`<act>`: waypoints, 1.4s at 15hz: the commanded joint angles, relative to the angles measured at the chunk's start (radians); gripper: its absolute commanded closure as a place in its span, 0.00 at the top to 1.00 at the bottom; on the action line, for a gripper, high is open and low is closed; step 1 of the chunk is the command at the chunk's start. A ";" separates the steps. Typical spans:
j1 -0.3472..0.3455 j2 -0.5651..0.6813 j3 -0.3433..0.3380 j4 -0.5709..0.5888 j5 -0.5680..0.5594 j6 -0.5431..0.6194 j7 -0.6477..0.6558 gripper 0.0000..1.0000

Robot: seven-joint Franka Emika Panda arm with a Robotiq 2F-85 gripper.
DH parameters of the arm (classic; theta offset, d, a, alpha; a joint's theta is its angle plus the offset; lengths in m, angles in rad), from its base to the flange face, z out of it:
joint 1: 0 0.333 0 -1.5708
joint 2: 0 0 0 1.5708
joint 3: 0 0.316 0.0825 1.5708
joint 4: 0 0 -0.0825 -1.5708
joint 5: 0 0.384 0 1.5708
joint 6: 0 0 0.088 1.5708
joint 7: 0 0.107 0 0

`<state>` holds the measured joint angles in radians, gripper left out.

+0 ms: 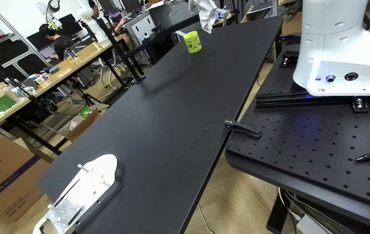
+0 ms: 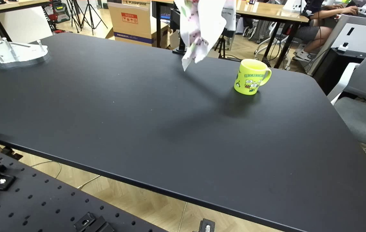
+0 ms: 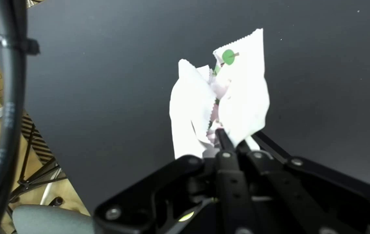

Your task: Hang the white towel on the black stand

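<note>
The white towel, with pink and green prints, hangs above the black table in both exterior views (image 1: pixel 204 13) (image 2: pixel 202 32). It also fills the middle of the wrist view (image 3: pixel 246 104), bunched at the fingers. My gripper (image 3: pixel 232 143) is shut on the towel; neither exterior view shows the gripper. The black stand rises from the table's far edge with a long bar (image 1: pixel 178 26). The bar's end overlaps the towel in an exterior view; I cannot tell if they touch. Its base (image 2: pixel 179 50) shows behind the towel. A black bar (image 3: pixel 272 145) passes beside my fingers.
A yellow-green mug (image 1: pixel 193 42) stands on the table near the stand, also seen in an exterior view (image 2: pixel 250 77). A white pegged board (image 1: pixel 93 178) lies at the table's distant end. The robot base (image 1: pixel 337 48) stands on a perforated plate. A grey chair (image 2: pixel 363 112) is beside the table.
</note>
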<state>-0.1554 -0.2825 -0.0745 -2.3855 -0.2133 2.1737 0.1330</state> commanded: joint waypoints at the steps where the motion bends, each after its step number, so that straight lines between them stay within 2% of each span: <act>1: 0.010 0.088 -0.002 0.060 0.006 -0.001 -0.009 0.01; 6: 0.027 0.153 0.002 0.083 0.003 -0.005 -0.015 0.01; 15: 0.077 0.169 0.031 0.062 -0.002 -0.001 -0.030 0.01; 16: 0.078 0.170 0.031 0.063 -0.003 -0.002 -0.026 0.29; 17: 0.079 0.170 0.029 0.063 0.000 0.000 -0.033 0.30; 21: 0.080 0.156 0.029 0.061 0.000 -0.002 -0.033 0.56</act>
<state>-0.0784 -0.1135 -0.0429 -2.3342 -0.2142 2.1862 0.1117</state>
